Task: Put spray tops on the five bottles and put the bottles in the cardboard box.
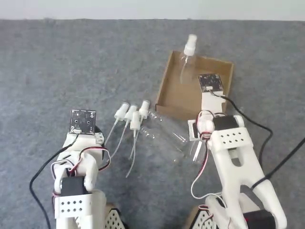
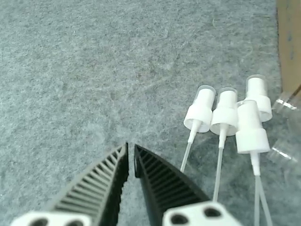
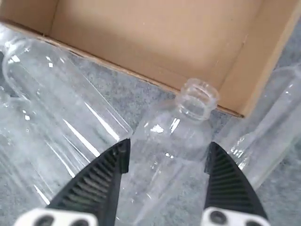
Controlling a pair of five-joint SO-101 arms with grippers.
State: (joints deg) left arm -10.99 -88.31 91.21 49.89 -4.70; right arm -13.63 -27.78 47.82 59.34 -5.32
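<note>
My right gripper (image 3: 167, 157) is open, one finger on each side of a clear, capless bottle (image 3: 174, 136) that lies on the carpet with its neck towards the cardboard box (image 3: 155, 37). More clear bottles lie on either side of it (image 3: 61, 108) (image 3: 268, 132). Several white spray tops (image 2: 225, 113) with long tubes lie in a cluster on the carpet, ahead and to one side of my left gripper (image 2: 130, 149), which is shut and holds nothing. In the high view, the spray tops (image 1: 132, 114) lie between the two arms, and one bottle with a spray top (image 1: 188, 59) stands in the box (image 1: 171, 95).
Grey carpet covers the table. Capless bottles (image 1: 164, 136) lie between the spray tops and the right arm (image 1: 231, 143). The left arm (image 1: 81, 157) stands at the near left, with open carpet to its left and beyond.
</note>
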